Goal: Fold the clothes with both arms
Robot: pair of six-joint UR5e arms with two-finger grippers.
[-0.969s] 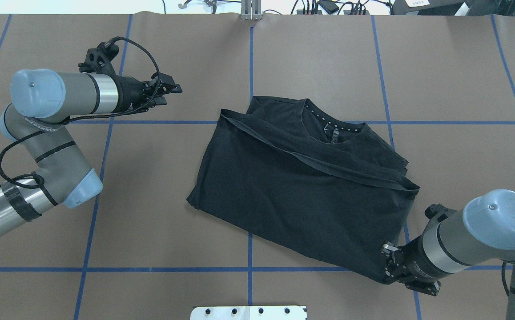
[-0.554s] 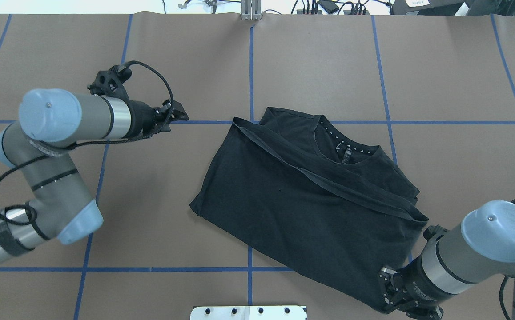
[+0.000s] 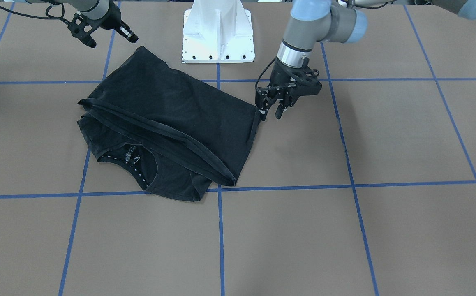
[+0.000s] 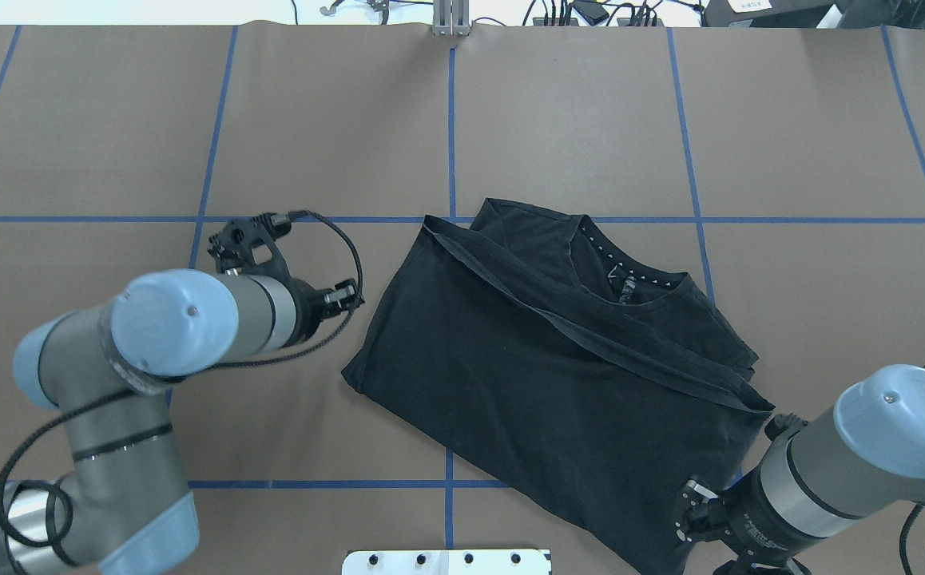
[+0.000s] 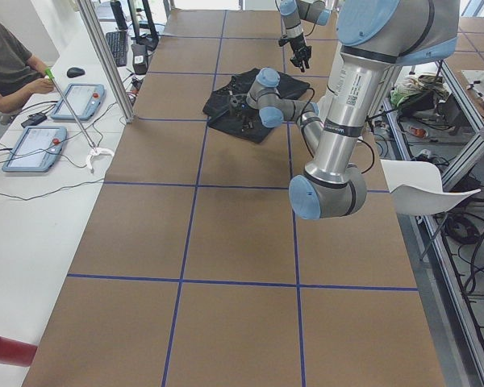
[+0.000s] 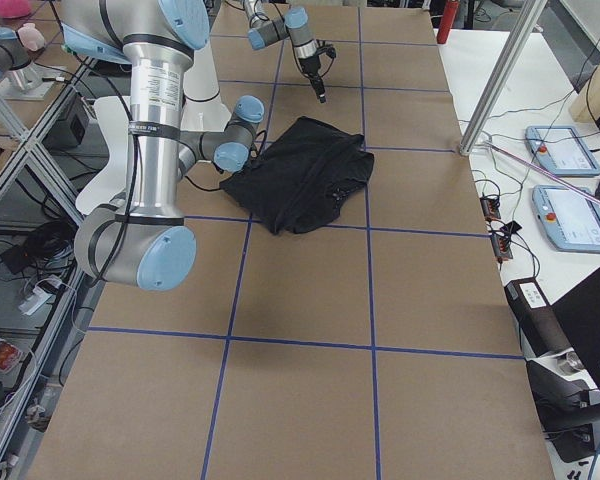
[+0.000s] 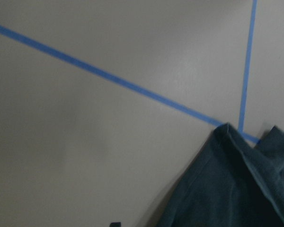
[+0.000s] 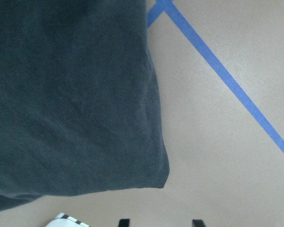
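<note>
The black T-shirt point(image 4: 558, 375) lies folded on the table, collar point(image 4: 618, 275) toward the far side; it also shows in the front view point(image 3: 172, 115). My left gripper point(image 4: 348, 295) hangs open just off the shirt's left edge, fingers apart with nothing between them point(image 3: 271, 111). The left wrist view catches a shirt corner point(image 7: 225, 130). My right gripper point(image 4: 684, 511) stands open beside the shirt's near right corner point(image 8: 158, 179), apart from the cloth; in the front view it is at the top left point(image 3: 129, 37). The chest graphic is hidden.
The white pedestal base point(image 3: 217, 37) stands at the near edge point(image 4: 446, 561). Blue tape lines point(image 4: 450, 120) grid the brown table. A person point(image 5: 8, 60) sits by teach pendants point(image 5: 36, 149) beyond the far edge.
The left arm swung down toward me and in to the shirt's left edge. The shirt slid a little toward the near right, and the right gripper drew back that way.
</note>
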